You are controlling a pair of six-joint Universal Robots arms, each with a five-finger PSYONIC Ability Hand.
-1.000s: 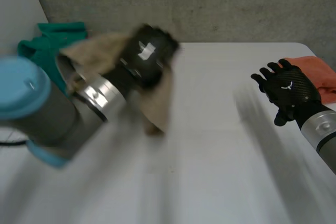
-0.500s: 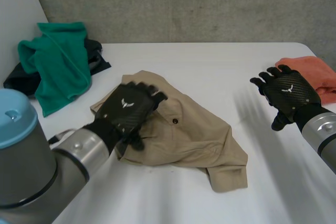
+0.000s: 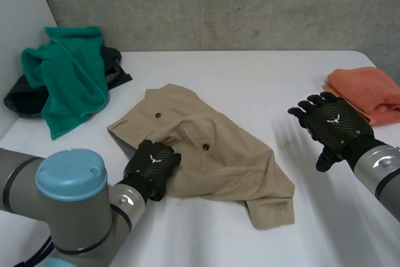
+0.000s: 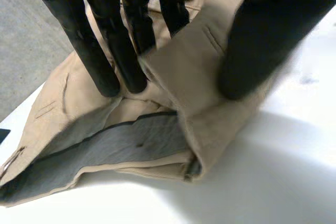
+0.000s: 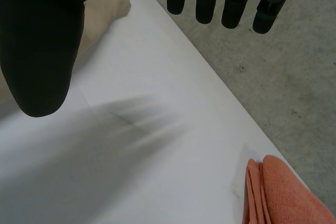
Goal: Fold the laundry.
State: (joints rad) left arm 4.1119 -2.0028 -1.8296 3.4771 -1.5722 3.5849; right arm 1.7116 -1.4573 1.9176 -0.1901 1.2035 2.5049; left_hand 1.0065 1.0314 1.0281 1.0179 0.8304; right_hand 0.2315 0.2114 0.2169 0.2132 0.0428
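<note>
While left hand (image 3: 152, 161) is open around an edge of the shorts (image 3: 219, 148), thumb apart from fingers, right hand (image 3: 334, 126) hovers beside them, spread, empty; next, we judge: spread them flat.

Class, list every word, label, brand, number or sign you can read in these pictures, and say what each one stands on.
No words or numbers can be read.
Back of the left hand: a small white emblem, a sign without letters.
Back of the right hand: the same white emblem.
On the beige garment: no label or print shows.
</note>
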